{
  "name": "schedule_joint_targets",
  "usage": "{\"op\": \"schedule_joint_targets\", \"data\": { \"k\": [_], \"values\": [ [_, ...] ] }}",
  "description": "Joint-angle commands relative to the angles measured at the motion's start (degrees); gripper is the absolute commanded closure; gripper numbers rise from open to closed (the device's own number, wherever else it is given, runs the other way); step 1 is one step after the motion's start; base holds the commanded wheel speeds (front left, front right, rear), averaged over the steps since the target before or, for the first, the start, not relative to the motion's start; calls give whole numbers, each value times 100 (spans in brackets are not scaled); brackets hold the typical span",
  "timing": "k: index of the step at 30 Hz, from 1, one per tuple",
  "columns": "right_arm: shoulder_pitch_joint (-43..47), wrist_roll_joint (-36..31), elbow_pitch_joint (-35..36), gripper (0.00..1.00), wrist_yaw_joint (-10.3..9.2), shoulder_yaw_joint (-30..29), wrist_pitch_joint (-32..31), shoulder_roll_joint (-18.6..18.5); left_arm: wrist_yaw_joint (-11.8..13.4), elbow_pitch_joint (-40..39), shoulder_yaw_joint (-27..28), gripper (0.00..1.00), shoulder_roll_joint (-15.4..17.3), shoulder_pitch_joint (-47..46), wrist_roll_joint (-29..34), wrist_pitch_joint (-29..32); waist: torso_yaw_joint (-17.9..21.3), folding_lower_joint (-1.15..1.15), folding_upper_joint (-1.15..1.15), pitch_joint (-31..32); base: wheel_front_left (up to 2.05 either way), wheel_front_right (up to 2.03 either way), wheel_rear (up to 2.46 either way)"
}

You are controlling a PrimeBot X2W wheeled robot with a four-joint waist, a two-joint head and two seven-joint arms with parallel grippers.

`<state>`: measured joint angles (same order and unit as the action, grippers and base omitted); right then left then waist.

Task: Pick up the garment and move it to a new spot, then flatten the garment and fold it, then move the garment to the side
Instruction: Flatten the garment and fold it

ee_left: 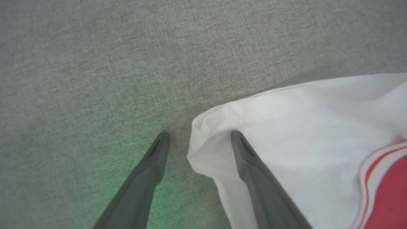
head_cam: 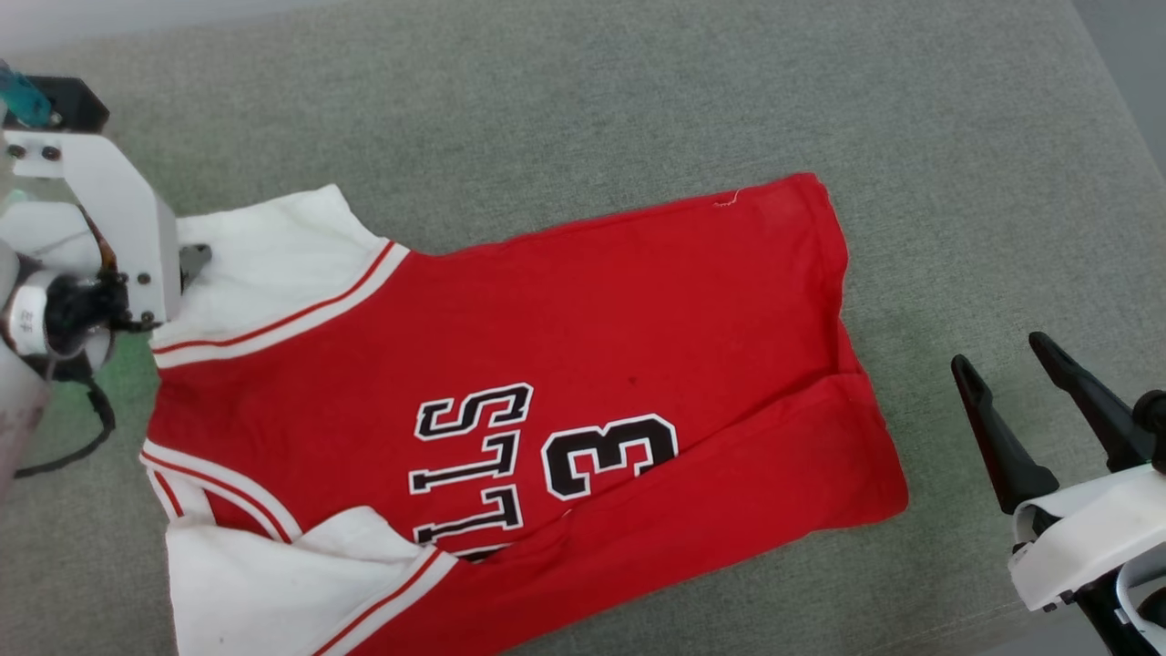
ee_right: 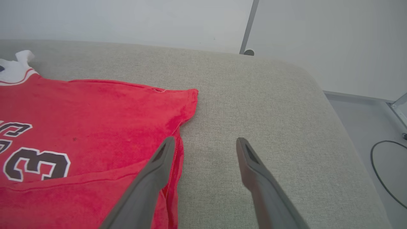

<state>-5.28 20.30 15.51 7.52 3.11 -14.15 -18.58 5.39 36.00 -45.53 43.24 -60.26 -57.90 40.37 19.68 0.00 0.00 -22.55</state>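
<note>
Garment: The red garment (head_cam: 592, 310) lies in the middle of the grey cushion (head_cam: 638, 91), front side up. It has black letters and a number 3 on it. Its neck end points to the robot's left and its bottom hem points to the robot's right.
Folded part: The long side nearest the robot is turned up over the body. This red flap hides the bottom of the letters. The near white sleeve (head_cam: 255, 583) is tucked in with it.
Far sleeve: The other white sleeve (head_cam: 273, 264) sticks out flat at the far left corner. It is not folded in.
Left gripper: The left gripper (ee_left: 200, 136) is at that far sleeve, wide open. One finger is over the white cloth and the other is over the bare cushion, with the sleeve's edge between them. It holds nothing. I cannot tell if the tips touch the cloth.
Right gripper: The right gripper (head_cam: 1000, 353) is just past the hem, over bare cushion. It is wide open and holds nothing.
Done so far: I think the garment is laid out in its spot and mostly smooth. The folding looks begun on the near side.
Left to do: I think the far sleeve and far side need folding in. Then the garment needs folding smaller and moving to the side.
Around: A pale wall and a grey floor with a black cable (ee_right: 371, 159) are beyond the cushion.
</note>
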Motion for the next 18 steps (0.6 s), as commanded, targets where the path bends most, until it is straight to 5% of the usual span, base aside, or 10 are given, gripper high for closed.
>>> {"op": "schedule_joint_targets", "data": {
  "k": [1,2,3,9,18],
  "values": [
    [-62,28,15,0,-6,29,-37,3,-43,155,-56,8,-93,59,-15,34,-9,0,0,-31,0,0,0],
    [-84,42,19,0,-6,58,-60,-7,-47,258,-48,44,-136,67,-61,72,-6,0,0,-42,0,0,0],
    [-96,59,24,0,-6,73,-89,-29,-93,336,-64,100,-192,66,-88,116,-13,0,0,-53,0,0,0],
    [-244,327,48,0,-6,257,-468,-130,-249,642,-65,100,-347,-53,-143,91,-30,0,0,-100,0,0,0],
    [-1453,854,-452,0,-6,537,-1888,-518,-386,947,-171,100,-634,-318,-39,85,-188,0,0,-207,0,0,0]
  ]
}}
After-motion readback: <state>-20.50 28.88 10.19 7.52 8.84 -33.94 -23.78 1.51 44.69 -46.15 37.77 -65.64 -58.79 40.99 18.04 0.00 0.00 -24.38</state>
